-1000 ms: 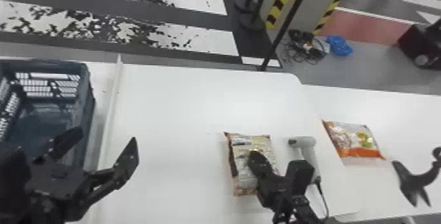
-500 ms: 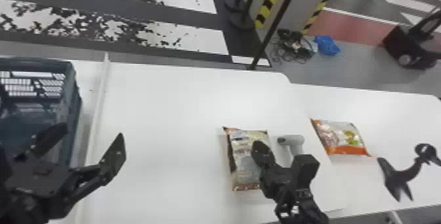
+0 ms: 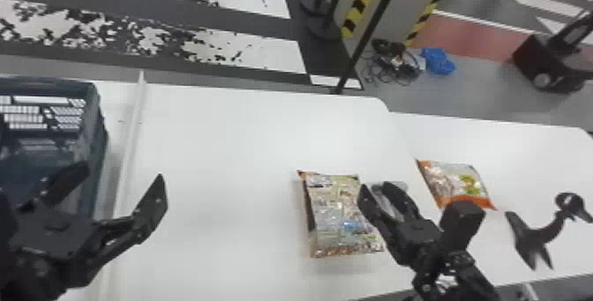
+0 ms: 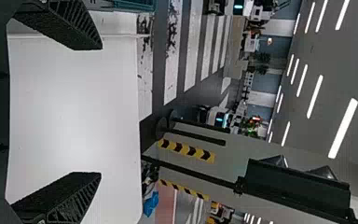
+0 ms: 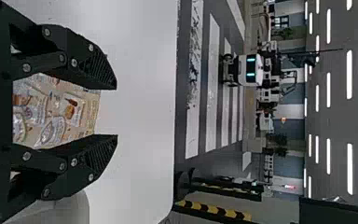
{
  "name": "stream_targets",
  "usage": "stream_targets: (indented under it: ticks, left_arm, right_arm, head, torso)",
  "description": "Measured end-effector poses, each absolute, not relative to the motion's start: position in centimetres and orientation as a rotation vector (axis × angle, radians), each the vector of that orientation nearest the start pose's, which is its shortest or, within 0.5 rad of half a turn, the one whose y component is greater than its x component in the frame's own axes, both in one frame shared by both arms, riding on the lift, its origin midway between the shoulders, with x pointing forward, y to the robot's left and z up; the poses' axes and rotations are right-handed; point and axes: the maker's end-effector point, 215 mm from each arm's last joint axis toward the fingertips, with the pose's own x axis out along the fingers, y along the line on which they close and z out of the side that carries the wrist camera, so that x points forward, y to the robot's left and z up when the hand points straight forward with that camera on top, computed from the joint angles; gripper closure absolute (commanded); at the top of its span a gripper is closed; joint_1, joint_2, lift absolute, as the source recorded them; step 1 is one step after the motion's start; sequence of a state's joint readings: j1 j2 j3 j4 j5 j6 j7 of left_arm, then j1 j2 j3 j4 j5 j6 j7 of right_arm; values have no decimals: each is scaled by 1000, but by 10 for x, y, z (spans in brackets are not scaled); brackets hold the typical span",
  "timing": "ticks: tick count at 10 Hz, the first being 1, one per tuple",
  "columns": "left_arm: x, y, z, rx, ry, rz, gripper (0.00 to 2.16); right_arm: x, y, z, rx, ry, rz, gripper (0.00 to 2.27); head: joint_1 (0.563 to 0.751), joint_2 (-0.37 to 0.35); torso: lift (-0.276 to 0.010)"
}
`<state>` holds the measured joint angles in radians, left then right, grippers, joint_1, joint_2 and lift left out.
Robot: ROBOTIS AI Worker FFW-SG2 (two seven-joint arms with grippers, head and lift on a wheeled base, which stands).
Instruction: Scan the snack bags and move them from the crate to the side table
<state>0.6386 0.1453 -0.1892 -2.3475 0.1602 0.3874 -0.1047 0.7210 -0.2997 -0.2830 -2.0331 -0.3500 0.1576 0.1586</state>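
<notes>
And here's the right claw (image 3: 375,185), released, its two fingers apart with nothing gripped! From the head view it hovers above the desk (image 3: 229,154), one finger overlapping the side of a snack bag (image 3: 337,216); the right wrist view lines that packet up between the fingers. The snack bag lies flat on the desk, toward the near edge and the right-hand edge. Right beside it, partly behind the claw's fingers, there's the grey scanner (image 3: 402,186).

Across to the side table (image 3: 507,141), and a second snack bag (image 3: 454,185) with orange ends lies flat close to the desk's right edge! Farther right, a black curved stand (image 3: 536,234).

Over on the other flank, the left claw (image 3: 122,172) is spread wide and empty, above the desk's left edge with its white rail (image 3: 132,137). Just past that rail is the dark crate (image 3: 48,81). Out on the floor, a blue bundle (image 3: 437,61) beside tangled cables (image 3: 390,64)!
</notes>
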Motion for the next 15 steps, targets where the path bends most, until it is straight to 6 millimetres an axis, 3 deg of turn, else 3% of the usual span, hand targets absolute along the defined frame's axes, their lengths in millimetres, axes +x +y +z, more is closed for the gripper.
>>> stream_targets:
  ticks: [3,6,10,14,15]
  left_arm:
    - [381,100,-352,-136,263,-371,19]
    - [383,102,-355,-135,263,-374,19]
    - [381,102,-365,-132,283,-376,19]
    - [381,104,-368,-130,290,-375,19]
    - [381,104,-367,-130,290,-376,19]
  right_arm:
    - [351,-413,-445,-14,419,50,53]
    - [350,-456,-464,-12,444,26,53]
    - [367,-491,-513,91,493,-2,63]
    - [383,-506,-521,71,469,-3,282]
    - [383,-505,-525,70,476,11,481]
  head:
    - [695,-350]
    - [695,-350]
    - [695,-350]
    - [695,-350]
    - [695,-350]
  torso:
    - [-87]
    - [-87]
    - [-87]
    - [-87]
    - [-87]
